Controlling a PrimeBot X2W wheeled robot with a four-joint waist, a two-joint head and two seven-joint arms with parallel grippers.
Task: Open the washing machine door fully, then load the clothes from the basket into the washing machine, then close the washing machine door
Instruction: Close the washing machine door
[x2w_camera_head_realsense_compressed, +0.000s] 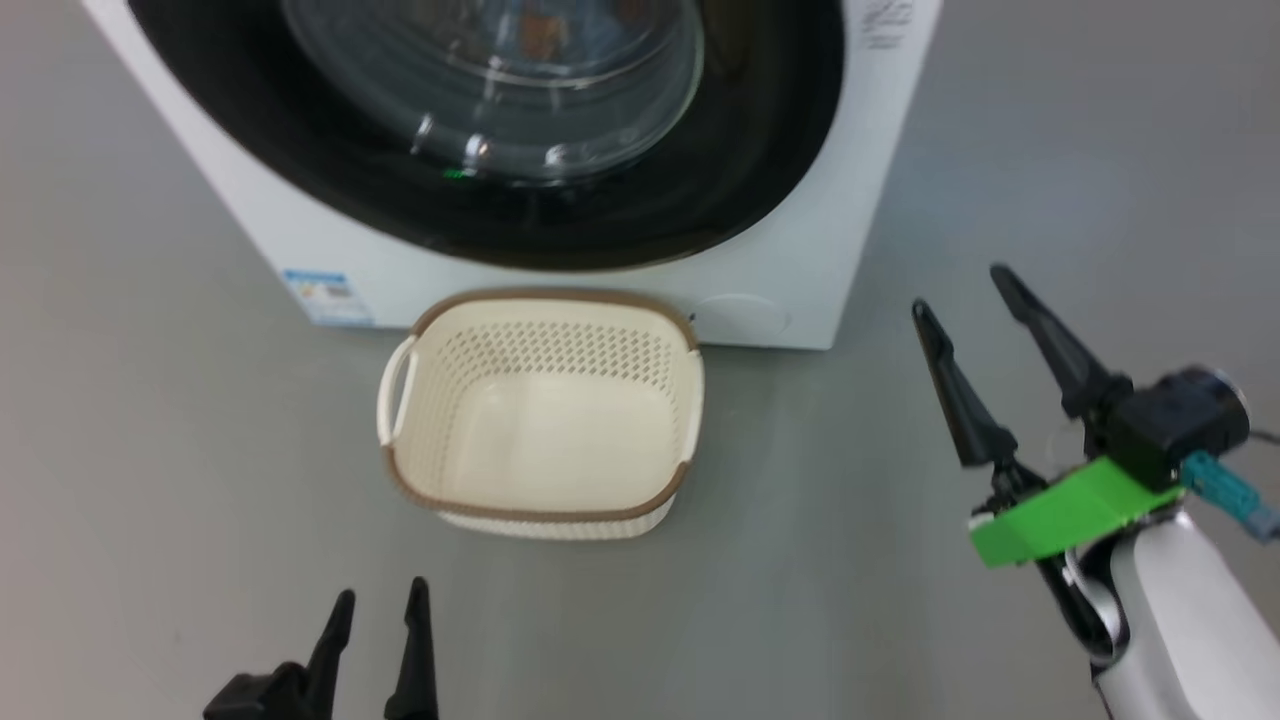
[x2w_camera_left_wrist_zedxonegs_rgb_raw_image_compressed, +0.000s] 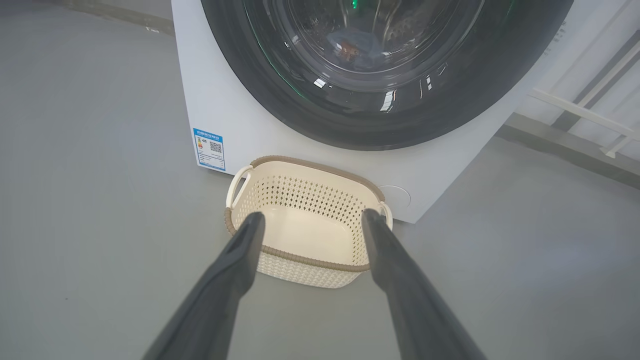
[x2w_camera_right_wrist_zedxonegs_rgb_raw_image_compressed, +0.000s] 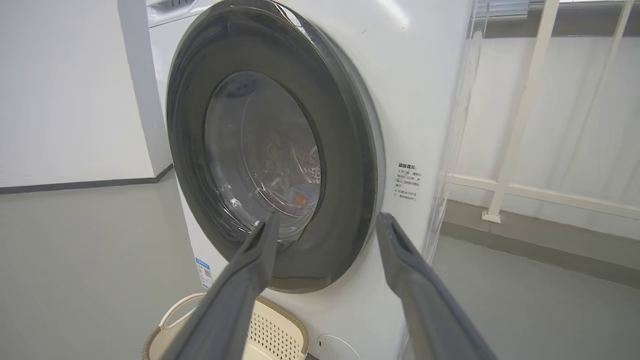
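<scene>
right gripper (x2w_camera_right_wrist_zedxonegs_rgb_raw_image_compressed: 327, 217) and left gripper (x2w_camera_left_wrist_zedxonegs_rgb_raw_image_compressed: 312, 215) spread and empty, washing machine door (x2w_camera_right_wrist_zedxonegs_rgb_raw_image_compressed: 345, 165) shut just beyond the fingers, basket (x2w_camera_left_wrist_zedxonegs_rgb_raw_image_compressed: 310, 195) bare: arms probably best withdrawn straight back, brushing neither.

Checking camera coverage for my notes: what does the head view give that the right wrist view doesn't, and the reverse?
Head view adds the whole basket, empty, and the left tool, open. Right wrist view adds the washing machine door, nearly whole and shut, and a white railing. Both share the washing machine, part of the basket and the right tool, open.
</scene>
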